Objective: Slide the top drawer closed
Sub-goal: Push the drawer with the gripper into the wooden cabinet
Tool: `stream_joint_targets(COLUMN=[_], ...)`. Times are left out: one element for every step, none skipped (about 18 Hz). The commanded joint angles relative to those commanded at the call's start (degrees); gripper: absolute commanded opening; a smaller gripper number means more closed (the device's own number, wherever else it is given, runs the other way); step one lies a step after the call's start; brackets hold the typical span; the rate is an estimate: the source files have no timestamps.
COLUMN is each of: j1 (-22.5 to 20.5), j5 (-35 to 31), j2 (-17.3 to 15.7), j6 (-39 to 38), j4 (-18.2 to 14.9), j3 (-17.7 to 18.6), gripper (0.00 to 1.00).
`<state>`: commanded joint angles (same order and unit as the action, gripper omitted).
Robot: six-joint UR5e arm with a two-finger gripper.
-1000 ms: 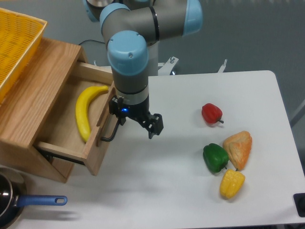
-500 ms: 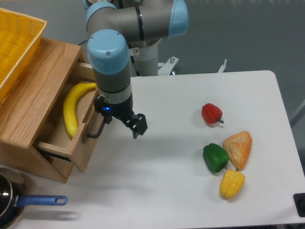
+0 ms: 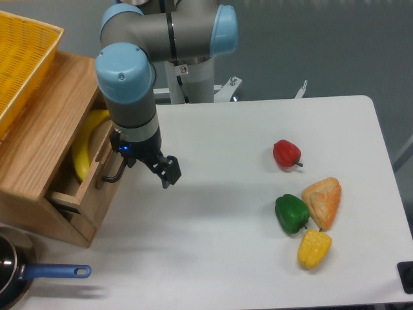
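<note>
The top drawer [image 3: 102, 196] of the light-oak cabinet [image 3: 40, 139] stands open by a narrow gap, its front panel sticking out a little toward the table. A yellow banana [image 3: 84, 150] lies inside, partly covered by the cabinet top. My gripper [image 3: 146, 170] hangs right in front of the drawer with its jaws open. One black finger [image 3: 170, 172] is over the table. The other is at the drawer's black bar handle [image 3: 114, 177], against the front panel. Nothing is held between the fingers.
A yellow wire basket [image 3: 24, 59] sits on the cabinet. A red pepper [image 3: 286, 154], green pepper [image 3: 292, 213], orange pastry [image 3: 323, 200] and yellow pepper [image 3: 314, 248] lie at the right. A pan with a blue handle [image 3: 55, 272] is at the front left.
The arm has moved left with the drawer front, and the drawer has slid well into the cabinet. Much less of the banana shows now.
</note>
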<state>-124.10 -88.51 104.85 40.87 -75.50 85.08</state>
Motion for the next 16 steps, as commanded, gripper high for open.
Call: stream_joint_targets(j1=[0.09, 0.18, 0.44, 1.14, 1.49, 1.58, 1.85, 1.85, 1.85, 1.94, 1.94, 1.94, 1.94, 1.94, 2.02, 2.02], j5=[0.00, 0.09, 0.35, 0.26, 0.18, 0.26, 0.35, 0.35, 0.44, 0.44, 0.53, 0.53, 0.53, 0.53, 0.53, 0.61], j2=[0.00, 0.00, -0.09, -0.09, -0.17, -0.26, -0.35, -0.44, -0.44, -0.44, -0.44, -0.44, -0.44, -0.44, -0.44, -0.53], j6=[0.00, 0.00, 0.00, -0.09, -0.17, -0.61, -0.96, -0.97, -1.05, -0.97, -0.97, -0.97, -0.97, -0.97, -0.97, -0.97], j4=[0.00, 0.00, 0.00, 0.00, 0.00, 0.00, 0.00, 0.00, 0.00, 0.00, 0.00, 0.00, 0.00, 0.00, 0.00, 0.00], j3=[0.09, 0.09, 0.18, 0.18, 0.18, 0.18, 0.18, 0.18, 0.18, 0.18, 0.18, 0.18, 0.27, 0.27, 0.27, 0.18], gripper=[1.00, 1.00, 1.00, 1.00, 1.00, 1.00, 1.00, 1.00, 1.00, 1.00, 1.00, 1.00, 1.00, 1.00, 1.00, 1.00])
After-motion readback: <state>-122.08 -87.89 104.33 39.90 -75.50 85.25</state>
